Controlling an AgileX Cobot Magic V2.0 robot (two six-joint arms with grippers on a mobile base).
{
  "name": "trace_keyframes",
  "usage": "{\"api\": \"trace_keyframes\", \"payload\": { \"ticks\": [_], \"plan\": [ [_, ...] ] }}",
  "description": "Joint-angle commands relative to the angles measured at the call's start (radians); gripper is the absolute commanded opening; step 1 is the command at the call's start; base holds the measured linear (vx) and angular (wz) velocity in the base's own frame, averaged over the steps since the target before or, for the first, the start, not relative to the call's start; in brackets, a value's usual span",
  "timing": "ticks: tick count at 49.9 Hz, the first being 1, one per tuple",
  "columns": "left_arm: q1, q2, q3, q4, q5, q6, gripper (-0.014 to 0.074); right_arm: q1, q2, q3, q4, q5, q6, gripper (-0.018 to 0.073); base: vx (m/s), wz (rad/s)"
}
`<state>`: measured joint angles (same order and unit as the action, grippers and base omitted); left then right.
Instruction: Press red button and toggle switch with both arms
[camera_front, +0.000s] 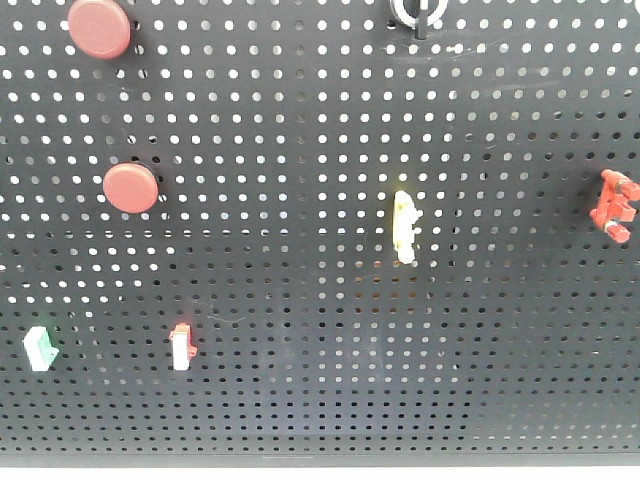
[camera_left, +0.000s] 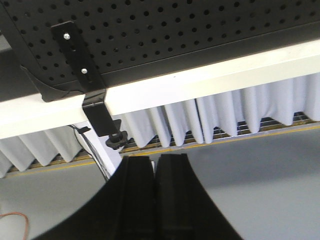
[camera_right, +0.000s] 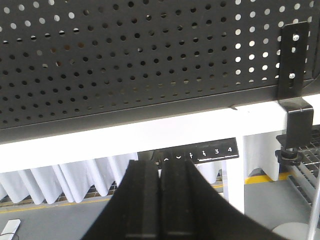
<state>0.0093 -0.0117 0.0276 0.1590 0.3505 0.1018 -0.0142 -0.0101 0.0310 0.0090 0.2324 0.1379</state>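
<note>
- Step in hand: the approach, by my judgement. No control has a hand on or near it.
- Left hand (camera_left: 155, 159): fingers together, nothing between them. It is apart from the panel (camera_left: 190, 30) and faces the panel's bottom edge and the white table (camera_left: 210, 80).
- Right hand (camera_right: 160, 165): fingers likewise together and empty. It is apart from the panel, near its bottom right corner.
- Toggle switch (camera_front: 418, 12): at the panel's top edge, right of centre.
- Upper red button (camera_front: 99, 27): at the top edge towards the left. Lower red button (camera_front: 131, 188): below it, near the left edge (the task does not say which one is meant).
- Next move, as judged: both arms must rise a long way up the panel. The left would go to a red button for a straight push with its fingers together. The right would go to the toggle switch, where its fingers would likely need to part and straddle the knob to turn it.
- Hidden or unclear: the toggle switch is cut off by the frame, with only the lower ring and the pointer showing, so its setting cannot be read. The upper red button is also clipped.
- Neither hand appears in the front view, so how far they stand from the controls cannot be told.
- Neither wrist view shows any control.
</note>
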Motion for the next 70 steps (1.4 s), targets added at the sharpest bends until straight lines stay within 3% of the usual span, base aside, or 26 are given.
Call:
{"api": "trace_keyframes", "payload": {
  "ticks": [1,9,16,23,35,40,44,48,58,64,70],
  "plan": [
    [0.000,-0.004,0.027,0.043,-0.082,0.016,0.0002,-0.007,-0.016,0.010,-0.004,-0.097,-0.004,0.0000,0.00,0.00],
    [0.000,-0.004,0.027,0.056,-0.109,0.018,0.0002,-0.007,-0.016,0.010,-0.009,-0.179,-0.004,0.0000,0.00,0.00],
    [0.000,-0.004,0.027,0.054,-0.215,0.006,0.0002,-0.007,-0.016,0.010,-0.009,-0.241,-0.004,0.0000,0.00,0.00],
    [0.000,-0.004,0.027,0.026,-0.437,-0.042,0.0002,-0.007,-0.016,0.008,-0.009,-0.305,-0.004,0.0000,0.00,0.00],
    [0.000,-0.004,0.026,0.029,-0.876,-0.051,0.0002,-0.007,-0.016,-0.066,-0.009,-0.374,-0.004,0.0000,0.00,0.00],
    [0.001,-0.004,0.021,-0.033,-0.982,-0.073,0.0002,-0.007,-0.012,-0.128,-0.009,-0.370,-0.004,0.0000,0.00,0.00],
    [0.001,-0.004,-0.002,-0.082,-0.987,-0.128,0.0002,-0.007,0.011,-0.190,-0.009,-0.367,-0.004,0.0000,0.00,0.00],
    [0.001,-0.004,-0.060,-0.081,-0.947,-0.162,0.0002,-0.007,0.048,-0.256,-0.034,-0.367,-0.008,0.0000,0.00,0.00],
    [0.001,0.070,-0.361,0.022,-0.723,-0.212,0.0002,-0.007,0.206,-0.455,-0.209,-0.377,-0.007,0.0000,0.00,0.00],
    [0.001,0.189,-0.552,0.106,-0.682,-0.238,0.0002,-0.007,0.343,-0.594,-0.285,-0.395,-0.006,0.0000,0.00,0.00],
    [0.001,0.323,-0.697,0.137,-0.667,-0.268,0.0002,-0.007,0.464,-0.699,-0.293,-0.433,-0.006,0.0000,0.00,0.00]
  ]
}}
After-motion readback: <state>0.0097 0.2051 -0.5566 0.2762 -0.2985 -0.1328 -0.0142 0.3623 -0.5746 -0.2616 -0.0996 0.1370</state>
